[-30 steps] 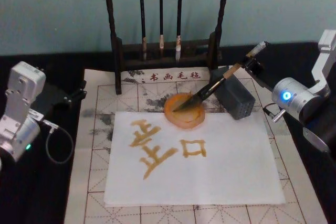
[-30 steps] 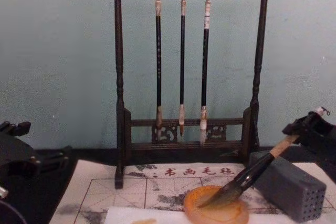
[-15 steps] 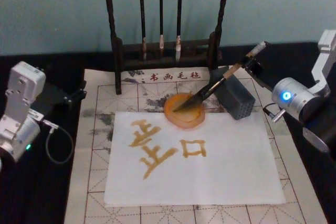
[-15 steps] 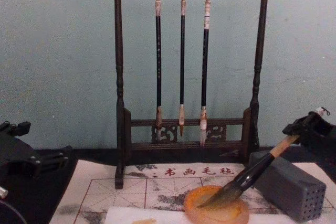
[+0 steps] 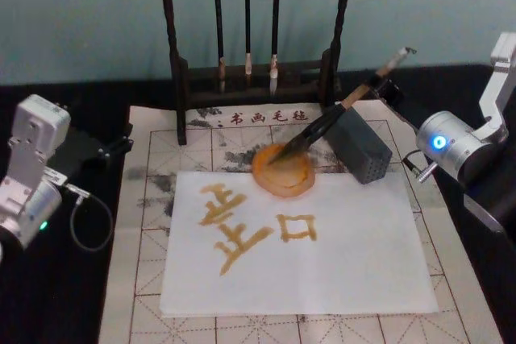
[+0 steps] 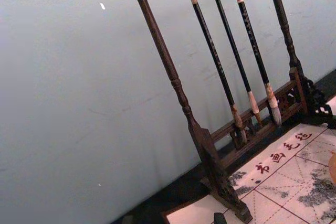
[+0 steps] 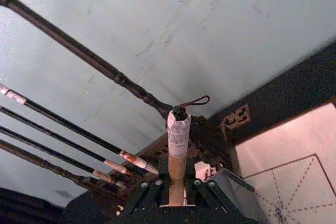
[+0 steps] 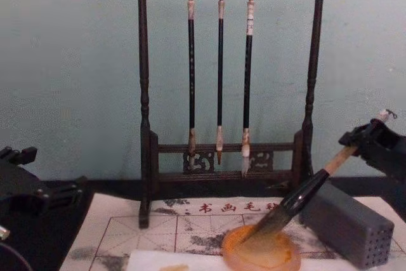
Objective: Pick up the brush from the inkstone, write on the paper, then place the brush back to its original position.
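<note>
Brush (image 5: 339,112) tip in inkstone (image 5: 284,175), between right fingers (image 7: 210,195)

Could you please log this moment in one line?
right gripper: shut on brush; bristles: in inkstone; paper: written; left gripper: parked left

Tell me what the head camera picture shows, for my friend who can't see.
The right claw holds a big brush tilted, its dark tip in an orange dish at the far edge of a white paper with golden-brown writing. A rack of three thin brushes stands behind, and the left claw rests far left.
</note>
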Tool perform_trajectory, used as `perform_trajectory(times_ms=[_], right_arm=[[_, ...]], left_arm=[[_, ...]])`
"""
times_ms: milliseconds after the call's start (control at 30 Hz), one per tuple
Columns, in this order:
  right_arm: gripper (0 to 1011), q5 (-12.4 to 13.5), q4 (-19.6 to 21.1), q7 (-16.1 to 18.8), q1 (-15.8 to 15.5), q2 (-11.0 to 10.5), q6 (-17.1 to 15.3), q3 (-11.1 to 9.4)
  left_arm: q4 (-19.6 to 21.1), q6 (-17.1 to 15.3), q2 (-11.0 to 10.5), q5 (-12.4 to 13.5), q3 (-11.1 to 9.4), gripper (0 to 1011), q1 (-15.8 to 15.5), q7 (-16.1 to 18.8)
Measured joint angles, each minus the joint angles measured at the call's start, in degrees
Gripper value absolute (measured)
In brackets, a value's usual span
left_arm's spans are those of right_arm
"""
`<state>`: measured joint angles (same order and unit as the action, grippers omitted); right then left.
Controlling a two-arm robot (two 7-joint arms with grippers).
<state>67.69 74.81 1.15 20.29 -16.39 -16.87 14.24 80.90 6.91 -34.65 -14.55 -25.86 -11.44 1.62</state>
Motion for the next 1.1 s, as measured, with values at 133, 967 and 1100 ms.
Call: perform_trajectory(times_ms=[133, 967, 1100], right_arm=[[183, -0.96, 0.63, 0.58, -0.24, -0.69, 1.56, 1.01], [183, -7.17, 3.16, 2.24, -2.32, -4.24, 9.82, 3.46], [183, -8.34, 3.65, 2.82, -2.73, -4.43, 10.43, 3.27]], left_arm=[[0.00, 0.00, 0.00, 0.00, 0.00, 1001, 0.00, 0.00], [0.00, 0.00, 0.01, 0.00, 0.00, 1001, 0.00, 0.00], [0.00, 0.00, 0.00, 0.00, 0.00, 1001, 0.00, 0.00]])
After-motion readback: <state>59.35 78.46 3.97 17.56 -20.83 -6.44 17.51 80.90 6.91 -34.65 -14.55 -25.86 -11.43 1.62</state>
